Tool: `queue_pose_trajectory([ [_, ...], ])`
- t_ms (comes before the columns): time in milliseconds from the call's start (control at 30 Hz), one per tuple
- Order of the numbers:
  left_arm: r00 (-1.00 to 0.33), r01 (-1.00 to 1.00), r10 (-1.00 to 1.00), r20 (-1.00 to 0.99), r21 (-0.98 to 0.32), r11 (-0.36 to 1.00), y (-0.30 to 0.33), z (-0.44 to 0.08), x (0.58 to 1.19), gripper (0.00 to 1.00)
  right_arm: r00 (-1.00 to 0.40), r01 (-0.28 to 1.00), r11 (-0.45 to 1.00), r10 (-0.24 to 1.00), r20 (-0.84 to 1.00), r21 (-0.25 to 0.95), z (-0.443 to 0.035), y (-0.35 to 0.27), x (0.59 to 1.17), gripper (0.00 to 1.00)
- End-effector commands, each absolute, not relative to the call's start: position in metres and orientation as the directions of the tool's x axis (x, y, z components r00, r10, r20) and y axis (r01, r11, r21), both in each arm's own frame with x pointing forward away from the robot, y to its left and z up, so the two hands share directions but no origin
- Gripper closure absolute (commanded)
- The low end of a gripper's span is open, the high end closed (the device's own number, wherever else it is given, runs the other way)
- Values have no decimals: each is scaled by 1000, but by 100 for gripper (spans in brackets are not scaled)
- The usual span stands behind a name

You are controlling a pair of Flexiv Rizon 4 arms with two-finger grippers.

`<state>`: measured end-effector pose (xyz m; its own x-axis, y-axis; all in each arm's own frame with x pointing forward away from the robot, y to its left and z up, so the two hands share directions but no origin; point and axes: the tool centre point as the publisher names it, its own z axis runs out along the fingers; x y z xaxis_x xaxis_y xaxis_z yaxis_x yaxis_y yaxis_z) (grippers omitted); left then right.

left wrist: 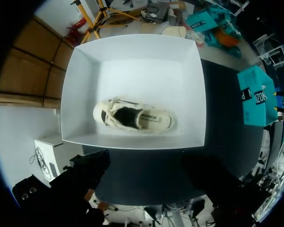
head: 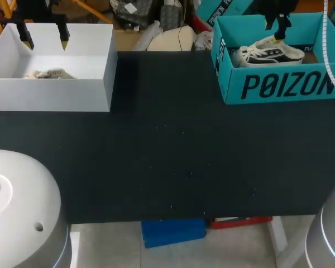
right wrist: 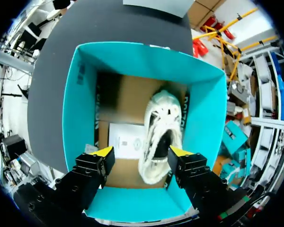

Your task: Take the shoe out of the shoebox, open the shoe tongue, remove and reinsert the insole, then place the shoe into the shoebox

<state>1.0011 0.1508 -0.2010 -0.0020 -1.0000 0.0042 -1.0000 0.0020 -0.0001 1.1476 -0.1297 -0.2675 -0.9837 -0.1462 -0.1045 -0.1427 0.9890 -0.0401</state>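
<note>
Two open boxes stand well apart at the far corners of the black bench (head: 167,156): a white box (head: 50,92) containing a cream shoe (left wrist: 132,118), and a teal shoebox (head: 285,86) containing a white-and-black shoe (right wrist: 161,132), sole down on the cardboard floor. The left fingers (head: 27,34) hang above the white box, spread wide, holding and touching nothing. The right fingers (right wrist: 100,153) hang over the teal shoebox, parted to either side of the heel end of the white-and-black shoe and not clamped on it; whether one tip grazes it cannot be told.
</note>
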Motion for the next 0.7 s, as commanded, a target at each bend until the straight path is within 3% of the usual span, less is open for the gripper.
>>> queue_pose_trajectory([
  [33,-1,-1000,-1000,3,1,1,151,-200,1001,0,-991,-129,991,-129,-16,-33,-283,-137,1165,36],
  [200,-1,-1000,-1000,3,1,1,151,-200,1001,0,-995,-100,994,-101,-5,-34,-300,-143,1167,36],
  [367,-1,-1000,-1000,3,1,1,151,-200,1001,0,-998,-69,997,-68,7,-41,-318,-150,1165,50],
  [700,-1,-1000,-1000,3,1,1,151,-200,1001,0,-1000,-14,999,-14,6,-38,-343,-167,1167,48],
])
